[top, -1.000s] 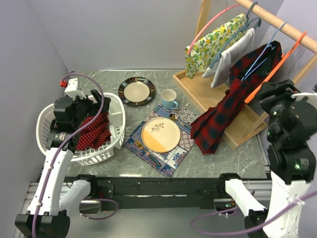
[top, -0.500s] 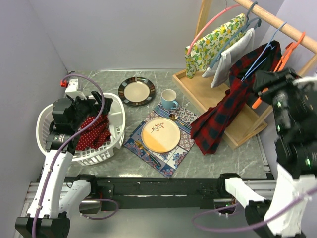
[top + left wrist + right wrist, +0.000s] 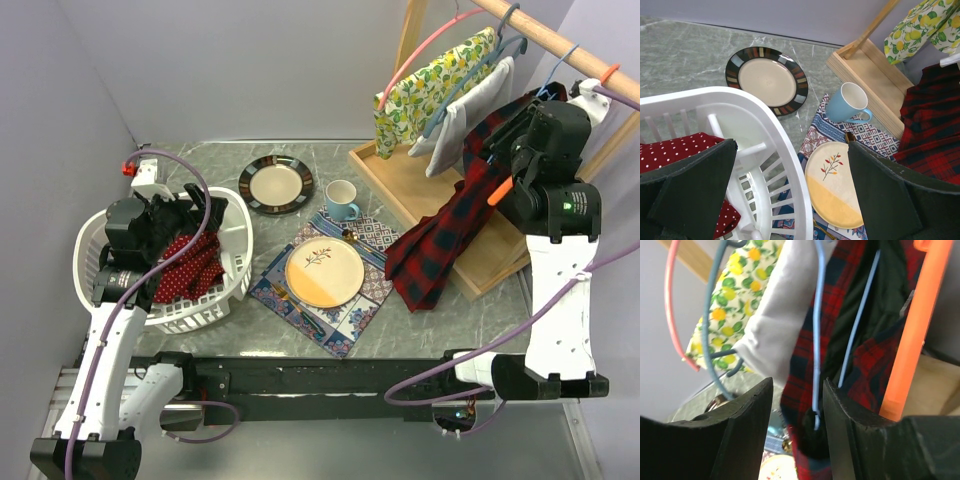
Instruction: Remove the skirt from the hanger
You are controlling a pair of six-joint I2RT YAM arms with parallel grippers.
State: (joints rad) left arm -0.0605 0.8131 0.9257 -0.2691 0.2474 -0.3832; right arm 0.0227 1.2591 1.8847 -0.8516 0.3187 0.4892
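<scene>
The skirt (image 3: 440, 235) is red and black plaid. It hangs from a light blue hanger (image 3: 522, 122) on the wooden rail (image 3: 560, 45), and its hem trails down onto the table. My right gripper (image 3: 508, 135) is raised against the skirt's top. In the right wrist view its jaws (image 3: 797, 385) stand apart, with the blue hanger wire (image 3: 817, 340) and plaid cloth (image 3: 865, 365) just beyond the gap; nothing is pinched. My left gripper (image 3: 792, 145) is open over the white basket (image 3: 775, 130), holding nothing.
An orange hanger (image 3: 912, 340) hangs right beside the skirt. A white garment (image 3: 470, 110) and a lemon-print one (image 3: 430, 85) hang further left on the rail. The rack's wooden base (image 3: 420, 185), a blue mug (image 3: 342, 198), two plates (image 3: 325, 270) (image 3: 275, 183) and a red dotted cloth (image 3: 190, 265) are below.
My right arm moved left to the skirt's top, its jaws narrowing. The orange hanger got pushed aside. The left arm stayed put.
</scene>
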